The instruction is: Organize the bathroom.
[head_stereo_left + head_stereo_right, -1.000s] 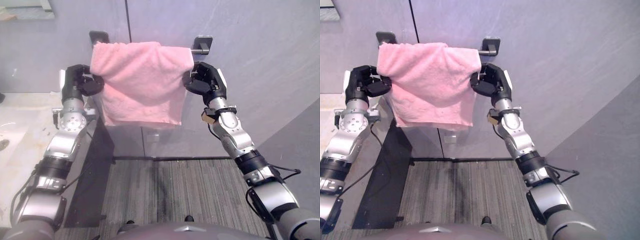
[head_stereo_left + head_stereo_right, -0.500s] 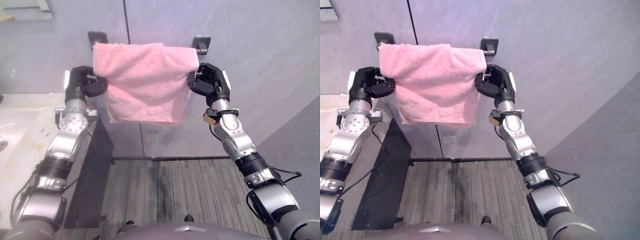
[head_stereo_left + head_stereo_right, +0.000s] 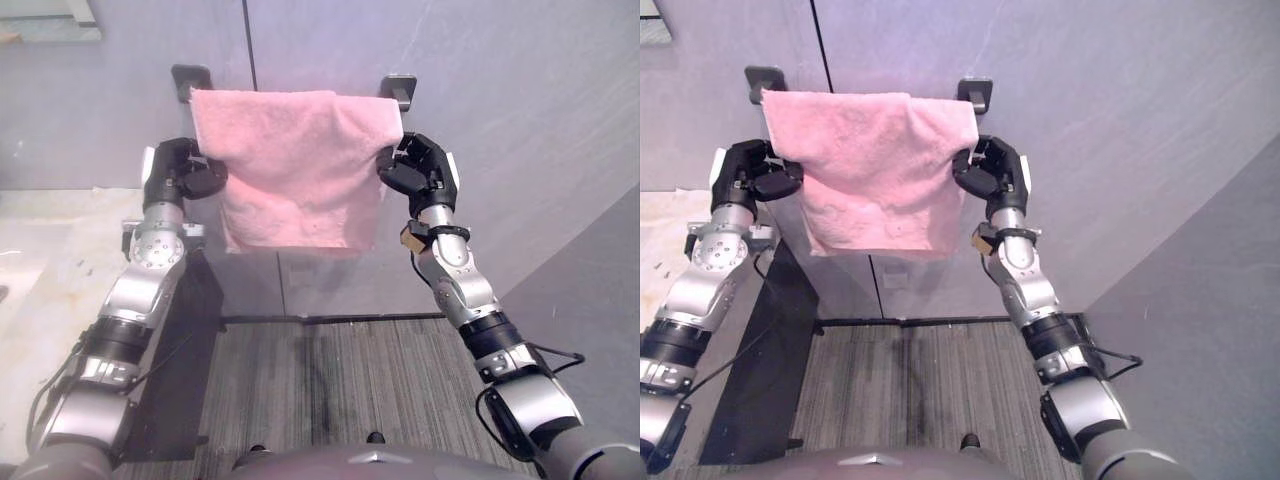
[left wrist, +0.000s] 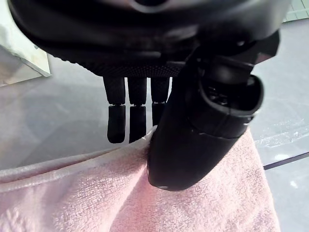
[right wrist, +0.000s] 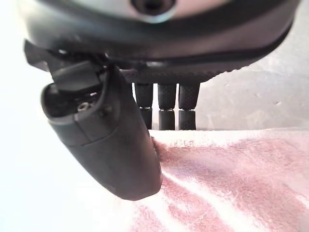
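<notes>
A pink towel hangs folded over a dark wall rail between two brackets, its lower hem level at about mid-wall. My left hand pinches the towel's left edge between thumb and fingers. At the towel's right edge my right hand does the same, thumb pressed on the pink cloth. Both hands sit a little below the rail.
A grey panelled wall stands close ahead, with a dark vertical seam above the rail. A pale stone counter lies at the left. Striped grey floor runs below, with a black strip beside the counter.
Both hands have drawn the towel's edges a little rightward, so the cloth hangs flatter and squarer on the rail. The bunched top left corner is smoothed out.
</notes>
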Controlling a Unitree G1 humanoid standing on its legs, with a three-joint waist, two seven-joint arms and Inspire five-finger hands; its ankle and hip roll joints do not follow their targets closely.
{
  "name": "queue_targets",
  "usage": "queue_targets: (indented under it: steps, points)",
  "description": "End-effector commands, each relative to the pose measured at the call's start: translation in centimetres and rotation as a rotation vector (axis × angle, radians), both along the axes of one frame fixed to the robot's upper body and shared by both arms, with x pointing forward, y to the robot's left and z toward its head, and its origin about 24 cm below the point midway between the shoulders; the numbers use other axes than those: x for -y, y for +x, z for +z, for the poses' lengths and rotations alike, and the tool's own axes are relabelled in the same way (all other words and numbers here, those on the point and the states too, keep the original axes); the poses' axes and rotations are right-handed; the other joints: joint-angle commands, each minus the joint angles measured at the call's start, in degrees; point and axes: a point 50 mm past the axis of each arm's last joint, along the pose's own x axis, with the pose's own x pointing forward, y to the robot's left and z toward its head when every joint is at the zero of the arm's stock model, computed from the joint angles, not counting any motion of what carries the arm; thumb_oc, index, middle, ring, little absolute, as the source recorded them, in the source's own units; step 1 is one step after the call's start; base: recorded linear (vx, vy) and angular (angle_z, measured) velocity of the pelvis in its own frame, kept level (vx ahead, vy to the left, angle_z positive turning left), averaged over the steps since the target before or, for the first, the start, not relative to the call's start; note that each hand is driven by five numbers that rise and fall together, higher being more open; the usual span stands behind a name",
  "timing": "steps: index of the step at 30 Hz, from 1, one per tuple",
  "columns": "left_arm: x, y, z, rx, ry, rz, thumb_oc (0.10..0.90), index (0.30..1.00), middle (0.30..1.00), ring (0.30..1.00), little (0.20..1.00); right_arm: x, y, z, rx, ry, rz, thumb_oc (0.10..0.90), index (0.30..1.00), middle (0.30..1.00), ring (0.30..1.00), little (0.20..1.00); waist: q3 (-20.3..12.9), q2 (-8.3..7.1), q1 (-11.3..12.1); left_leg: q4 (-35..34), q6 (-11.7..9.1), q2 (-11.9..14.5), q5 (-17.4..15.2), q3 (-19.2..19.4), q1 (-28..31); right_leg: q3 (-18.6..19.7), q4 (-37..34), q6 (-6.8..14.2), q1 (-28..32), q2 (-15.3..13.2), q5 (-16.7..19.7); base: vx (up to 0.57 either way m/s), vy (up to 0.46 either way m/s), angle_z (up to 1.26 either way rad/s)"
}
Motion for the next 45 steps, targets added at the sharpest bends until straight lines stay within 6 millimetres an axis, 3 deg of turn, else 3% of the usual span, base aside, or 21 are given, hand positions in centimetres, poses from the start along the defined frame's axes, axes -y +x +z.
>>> queue_targets:
  steps: [1,4,5,6,7,8,9,19,27,32,40,44,45]
  points:
    - [-0.1,0.3,2.9,0.159,-0.043,0.033,0.4,0.3,0.3,0.3,0.3,3.3,-1.8,-1.7,0.0,-0.004,-0.119,0.4,0.3,0.3,0.3,0.3,-2.99,3.16,-2.85,-0.17,2.28,-1.83,-2.46,0.15,-0.07,1.63,-0.3,-0.87,2.53,4.07,-5.39,0.0,0.0,0.0]
    - [0.3,0.3,2.3,0.143,-0.058,0.027,0.4,0.3,0.3,0.3,0.3,3.0,-1.8,-1.9,-0.013,0.004,-0.117,0.411,0.316,0.316,0.316,0.316,-2.79,3.09,-2.64,-0.17,2.3,-1.83,-2.31,0.06,-0.11,1.42,-0.3,-0.95,2.56,4.01,-5.29,0.0,0.0,0.0]
    - [0.4,0.3,2.1,0.133,-0.063,0.023,0.4,0.3,0.3,0.3,0.3,3.0,-1.8,-2.0,-0.011,0.012,-0.115,0.464,0.396,0.396,0.396,0.396,-2.78,3.05,-2.59,-0.17,2.3,-1.8,-2.31,0.06,-0.14,1.35,-0.3,-0.95,2.57,4.01,-5.32,0.0,0.0,0.0]
    - [0.4,0.3,2.1,0.132,-0.063,0.023,0.42,0.331,0.331,0.331,0.331,3.0,-1.9,-2.0,-0.011,0.012,-0.115,0.638,0.658,0.658,0.658,0.658,-2.79,3.05,-2.59,-0.17,2.29,-1.79,-2.31,0.06,-0.14,1.34,-0.3,-0.95,2.57,4.0,-5.33,0.0,0.0,0.0]
    - [0.5,0.2,1.9,0.123,-0.055,0.024,0.604,0.606,0.606,0.606,0.606,2.9,-1.9,-1.9,-0.005,0.009,-0.109,0.8,0.9,0.9,0.9,0.9,-2.81,3.01,-2.51,-0.17,2.29,-1.76,-2.27,0.07,-0.17,1.26,-0.3,-0.96,2.59,4.0,-5.35,0.0,0.0,0.0]
    - [0.6,0.2,1.7,0.116,-0.058,0.021,0.769,0.853,0.853,0.853,0.853,2.9,-1.9,-1.8,-0.002,0.005,-0.107,0.8,0.9,0.9,0.9,0.9,-2.74,2.96,-2.46,-0.17,2.33,-1.82,-2.29,-0.01,-0.19,1.28,-0.3,-0.97,2.6,4.03,-5.37,0.0,0.0,0.0]
    - [0.7,0.2,1.4,0.104,-0.059,0.01,0.8,0.9,0.9,0.9,0.9,2.9,-1.9,-1.8,0.0,0.002,-0.105,0.8,0.9,0.9,0.9,0.9,-2.75,2.92,-2.41,-0.17,2.34,-1.82,-2.29,-0.03,-0.19,1.24,-0.3,-0.98,2.61,4.02,-5.36,0.0,0.0,0.0]
    - [0.5,-1.0,0.0,0.106,-0.116,0.036,0.8,0.9,0.9,0.9,0.9,3.3,-3.2,-2.0,0.036,-0.09,-0.159,0.8,0.9,0.9,0.9,0.9,-2.72,2.69,-2.55,-0.17,2.59,-1.94,-2.39,0.08,-0.14,1.42,-0.3,-0.8,2.53,3.98,-5.23,-0.01,0.004,-0.07]
    - [0.9,-4.5,-4.6,0.037,-0.232,0.106,0.8,0.9,0.9,0.9,0.9,4.4,-6.5,-4.6,0.01,-0.176,-0.279,0.8,0.9,0.9,0.9,0.9,-1.96,2.55,-2.75,-0.17,3.19,-2.32,-2.83,0.43,0.02,2.0,-0.3,-0.63,2.26,3.85,-4.87,-0.07,0.017,-0.08]
    - [-0.1,-8.2,-10.6,-0.158,-0.313,0.206,0.8,0.9,0.9,0.9,0.9,5.5,-8.8,-7.7,-0.065,-0.216,-0.316,0.8,0.9,0.9,0.9,0.9,-1.45,2.26,-2.81,-0.17,3.57,-2.78,-3.14,0.63,0.03,1.9,-0.3,-0.37,2.11,3.66,-4.25,-0.14,0.035,-0.01]
    - [-0.8,-13.5,-19.5,-0.506,-0.334,0.301,0.8,0.9,0.9,0.9,0.9,8.7,-12.8,-14.6,-0.38,-0.268,-0.531,0.8,0.9,0.9,0.9,0.9,-0.67,2.21,-3.36,-0.17,4.57,-4.4,-3.64,-0.13,-0.94,2.26,-0.3,0.8,0.9,3.03,-2.52,-0.19,0.058,-0.04]
    - [-0.9,-14.8,-21.8,-0.629,-0.355,0.342,0.8,0.9,0.9,0.9,0.9,9.3,-13.8,-16.1,-0.465,-0.316,-0.56,0.8,0.9,0.9,0.9,0.9,-0.47,2.31,-3.84,-0.17,4.84,-4.96,-3.51,-0.82,-1.87,2.51,-0.3,1.31,-0.06,2.77,-1.63,-0.16,0.01,-0.11]
    - [-1.2,-15.6,-22.9,-0.694,-0.263,0.337,0.8,0.9,0.9,0.9,0.9,9.7,-14.6,-17.0,-0.514,-0.272,-0.591,0.8,0.9,0.9,0.9,0.9,-0.19,2.42,-4.63,-0.17,4.96,-5.0,-3.36,-1.63,-2.29,4.19,-0.27,1.58,-0.52,2.88,-1.19,-0.23,-0.092,-0.09]
